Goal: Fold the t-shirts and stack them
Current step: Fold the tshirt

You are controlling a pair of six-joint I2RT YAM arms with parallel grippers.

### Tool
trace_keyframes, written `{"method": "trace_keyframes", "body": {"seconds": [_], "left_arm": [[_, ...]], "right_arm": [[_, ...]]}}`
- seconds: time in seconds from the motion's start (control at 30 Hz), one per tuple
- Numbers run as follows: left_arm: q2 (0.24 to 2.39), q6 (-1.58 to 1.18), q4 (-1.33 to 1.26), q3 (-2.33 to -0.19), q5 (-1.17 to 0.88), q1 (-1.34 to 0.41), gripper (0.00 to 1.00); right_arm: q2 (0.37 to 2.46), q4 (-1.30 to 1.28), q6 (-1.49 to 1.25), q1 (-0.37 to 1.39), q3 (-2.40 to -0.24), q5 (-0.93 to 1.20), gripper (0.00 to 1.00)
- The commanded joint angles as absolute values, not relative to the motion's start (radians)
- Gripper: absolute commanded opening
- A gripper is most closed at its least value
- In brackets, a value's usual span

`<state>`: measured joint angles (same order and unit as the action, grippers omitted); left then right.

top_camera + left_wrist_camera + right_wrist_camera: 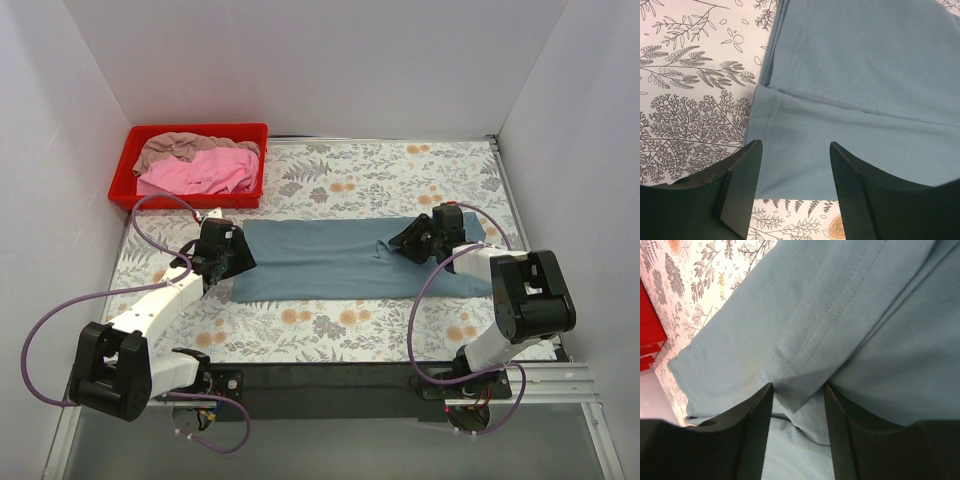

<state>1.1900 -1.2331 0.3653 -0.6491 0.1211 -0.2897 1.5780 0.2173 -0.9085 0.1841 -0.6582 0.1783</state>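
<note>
**Two arms over a blue shirt spread on a flowered worktop**

From above, we see a blue shirt (340, 260) lying flat as a long band across the middle of the worktop (400, 180), with one layer folded over another along its length. The left fingers (240, 258) sit at the shirt's left end. The right fingers (405, 243) are over its right part, where the cloth bunches a little.

In the left wrist view, the two dark fingers (740, 190) stand apart and open. The shirt's stitched hem (771, 100) and a corner of cloth show in the gap between them (we cannot tell whether the tips touch the cloth). The printed worktop shows just to the left.

In the right wrist view, the fingers (755, 430) are also spread apart. A stitched fold of the blue shirt (815, 315) dips into the gap, and nothing is pinched.

A red tray (125, 175) sits at the far left corner of the worktop, just behind the blue shirt's left end. It holds a crumpled pink shirt (200, 172) with a tan shirt (185, 147) bunched behind it.
</note>
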Motion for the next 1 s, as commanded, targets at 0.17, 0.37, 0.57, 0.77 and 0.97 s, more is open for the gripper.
{"method": "trace_keyframes", "body": {"seconds": [0.17, 0.37, 0.57, 0.77, 0.97], "left_arm": [[1.193, -1.218, 0.353, -0.658, 0.117, -0.284, 0.55], [1.193, -1.216, 0.353, -0.658, 0.117, -0.284, 0.55], [1.198, -1.216, 0.353, -0.658, 0.114, -0.284, 0.55], [1.204, -1.215, 0.354, -0.658, 0.112, -0.284, 0.55], [1.210, -1.216, 0.353, -0.660, 0.104, -0.284, 0.55]], "right_arm": [[1.605, 0.281, -0.925, 0.192, -0.729, 0.163, 0.24], [1.612, 0.279, -0.894, 0.192, -0.802, 0.161, 0.01], [1.635, 0.276, -0.867, 0.192, -0.870, 0.173, 0.01], [1.597, 0.270, -0.870, 0.195, -0.827, 0.184, 0.01], [1.502, 0.197, -0.825, 0.218, -0.736, 0.117, 0.02]]}}
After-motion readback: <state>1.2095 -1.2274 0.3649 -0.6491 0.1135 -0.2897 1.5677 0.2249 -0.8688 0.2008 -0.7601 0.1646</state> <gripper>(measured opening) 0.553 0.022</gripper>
